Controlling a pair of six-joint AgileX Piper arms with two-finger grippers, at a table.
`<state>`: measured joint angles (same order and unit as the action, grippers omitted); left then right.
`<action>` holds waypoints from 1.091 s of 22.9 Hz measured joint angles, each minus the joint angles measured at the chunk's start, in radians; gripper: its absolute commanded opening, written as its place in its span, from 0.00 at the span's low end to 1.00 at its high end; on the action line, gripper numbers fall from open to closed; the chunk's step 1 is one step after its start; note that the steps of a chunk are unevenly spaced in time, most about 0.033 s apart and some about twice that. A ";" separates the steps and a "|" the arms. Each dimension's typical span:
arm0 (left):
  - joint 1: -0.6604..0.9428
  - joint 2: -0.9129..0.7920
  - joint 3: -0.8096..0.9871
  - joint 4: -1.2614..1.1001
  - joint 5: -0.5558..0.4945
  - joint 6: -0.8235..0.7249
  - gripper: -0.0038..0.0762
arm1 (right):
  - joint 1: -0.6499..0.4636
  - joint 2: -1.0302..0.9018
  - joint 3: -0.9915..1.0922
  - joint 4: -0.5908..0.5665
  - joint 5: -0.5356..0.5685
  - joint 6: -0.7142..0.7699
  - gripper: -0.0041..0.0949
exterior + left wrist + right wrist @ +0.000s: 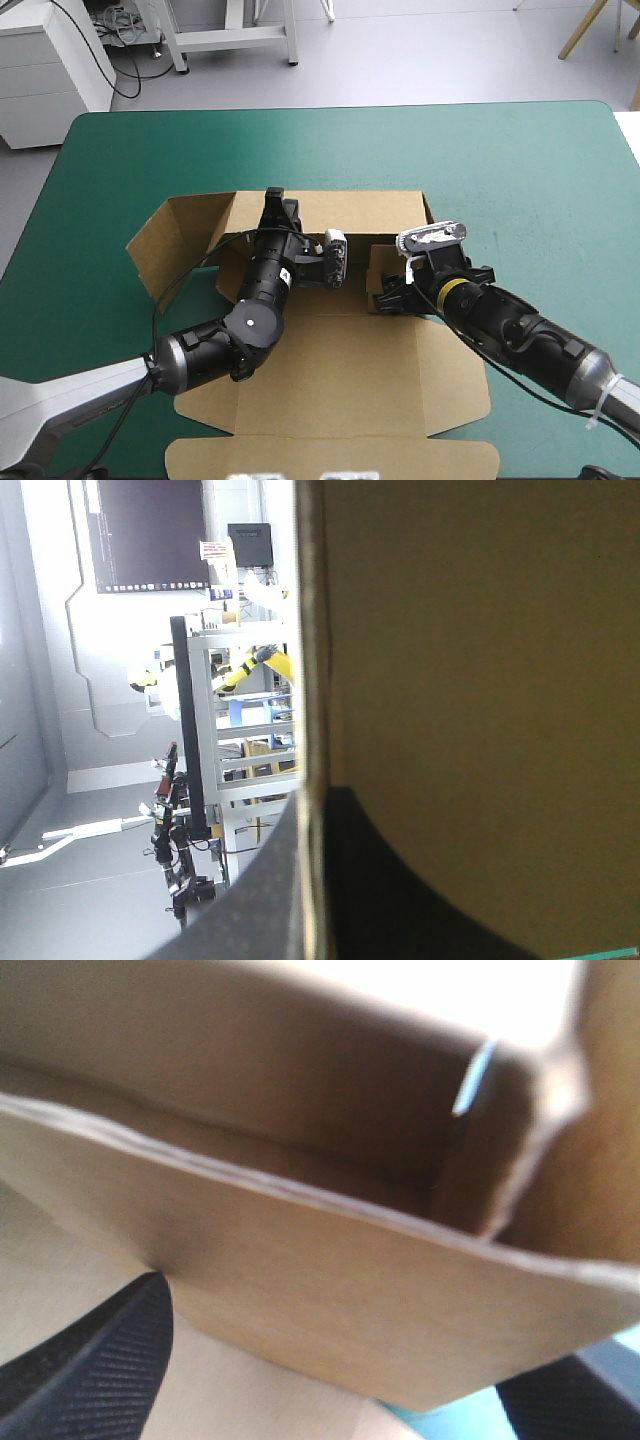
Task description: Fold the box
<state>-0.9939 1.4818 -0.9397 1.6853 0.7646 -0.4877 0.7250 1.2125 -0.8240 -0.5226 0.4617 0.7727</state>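
Observation:
The brown box (335, 380) lies partly formed in the middle of the table, its back wall (340, 208) raised and its lid flat toward the near edge. My left gripper (272, 205) reaches up to the left end of that back wall. In the left wrist view the board's edge (312, 680) runs between the two black fingers, so the left gripper (315, 802) is shut on the box. My right gripper (385, 292) is at a small upright flap (380, 262) on the box's right side. In its own view the right gripper (330, 1350) stands open, a board panel (300, 1270) across the gap.
The box's left side flap (165, 240) stands splayed outward on the teal-green cover (520, 170). A front tab (330, 458) reaches close to the table's near edge. Bare cover lies beyond and to the right of the box.

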 measured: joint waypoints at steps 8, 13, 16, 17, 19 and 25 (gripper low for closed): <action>0.000 0.000 0.000 0.000 0.006 0.000 0.04 | 0.034 0.001 0.000 -0.224 -0.009 0.253 0.11; 0.000 0.000 0.000 0.000 0.026 0.000 0.09 | 0.034 0.001 0.001 -0.235 0.006 0.256 0.02; 0.000 0.000 0.000 0.000 0.024 -0.018 0.34 | 0.034 0.001 0.001 -0.235 0.003 0.256 0.02; 0.000 0.000 0.000 0.002 0.020 -0.019 0.51 | 0.034 0.001 0.001 -0.235 0.001 0.256 0.02; 0.000 0.000 0.000 0.006 0.016 -0.049 0.69 | 0.034 0.001 0.001 -0.229 -0.005 0.255 0.02; -0.080 0.000 -0.005 0.007 0.063 -0.085 0.72 | 0.034 0.002 -0.049 -0.155 0.115 0.249 0.02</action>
<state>-1.0741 1.4818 -0.9451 1.6921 0.8280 -0.5729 0.7594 1.2143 -0.8731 -0.6777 0.5770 1.0217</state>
